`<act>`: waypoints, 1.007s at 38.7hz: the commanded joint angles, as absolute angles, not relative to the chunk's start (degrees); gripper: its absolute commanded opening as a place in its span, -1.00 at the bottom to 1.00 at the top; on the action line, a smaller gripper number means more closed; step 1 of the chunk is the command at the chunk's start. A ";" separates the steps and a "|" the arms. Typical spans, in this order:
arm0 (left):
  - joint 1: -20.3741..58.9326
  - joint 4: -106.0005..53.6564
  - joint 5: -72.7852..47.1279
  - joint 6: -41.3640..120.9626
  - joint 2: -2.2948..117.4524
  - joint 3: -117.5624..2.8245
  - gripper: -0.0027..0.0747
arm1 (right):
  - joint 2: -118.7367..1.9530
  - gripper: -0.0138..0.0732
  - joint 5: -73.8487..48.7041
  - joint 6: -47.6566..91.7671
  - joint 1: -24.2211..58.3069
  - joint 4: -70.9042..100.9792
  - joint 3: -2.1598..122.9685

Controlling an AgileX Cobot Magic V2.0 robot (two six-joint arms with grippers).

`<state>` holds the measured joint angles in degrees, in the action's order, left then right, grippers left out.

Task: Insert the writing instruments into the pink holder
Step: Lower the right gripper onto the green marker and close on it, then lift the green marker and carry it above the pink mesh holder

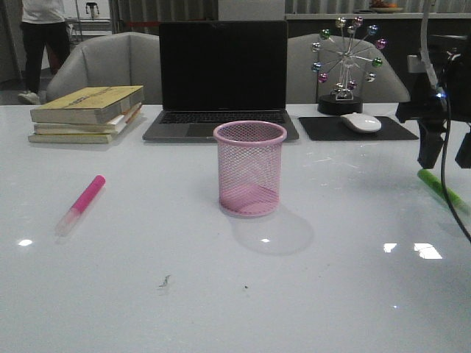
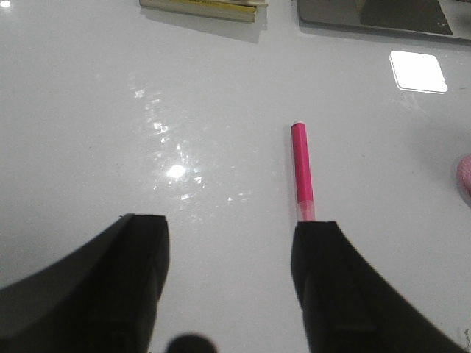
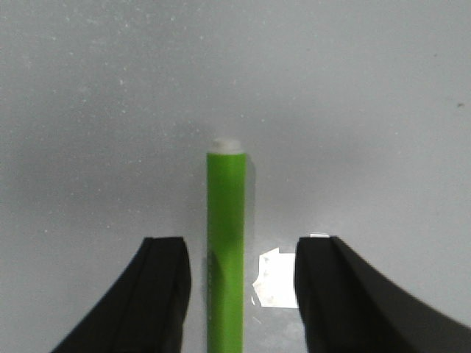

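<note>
Right wrist view showed the right gripper [image 3: 239,294] spread open and empty, its 2 black fingers [image 3: 158,294] straddling the green highlighter [image 3: 225,250], whose long axis ran straight out from the wrist, closer to 1 finger than the other. The smooth round marker lay flat on the glossy white table [image 1: 147,294] at the robot's right, well apart from the upright pink wire-mesh holder [image 1: 250,168] at centre. The left gripper [image 2: 228,287] also stood open and empty, high above the table and well away from the magenta highlighter [image 2: 302,165] lying on the left.
</note>
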<state>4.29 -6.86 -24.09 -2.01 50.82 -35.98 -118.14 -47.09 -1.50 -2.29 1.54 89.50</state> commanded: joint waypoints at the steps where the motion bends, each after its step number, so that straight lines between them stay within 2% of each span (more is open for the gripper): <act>1: 4.46 -7.47 -20.25 -2.38 50.43 -37.86 0.23 | -115.37 0.34 -44.53 -0.86 -2.69 1.89 91.35; 26: 4.46 -7.47 -20.25 -2.38 50.43 -37.86 0.23 | -119.90 0.32 -41.25 -0.86 -2.69 3.47 91.35; 32: 4.46 -7.47 -20.25 -2.38 50.43 -37.86 0.23 | -120.41 -0.04 -42.83 -0.86 -2.69 2.77 91.35; 38: 4.46 -7.47 -20.25 -2.38 50.43 -37.86 0.23 | -121.49 -0.59 -45.45 -0.86 -2.69 2.72 91.35; 39: 4.46 -7.47 -20.25 -2.38 50.43 -37.86 0.23 | -121.56 -0.55 -45.71 -0.86 -2.69 2.80 91.35</act>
<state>4.29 -6.86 -24.19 -2.01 50.82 -35.98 -123.15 -43.39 -1.28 -2.39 2.56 90.45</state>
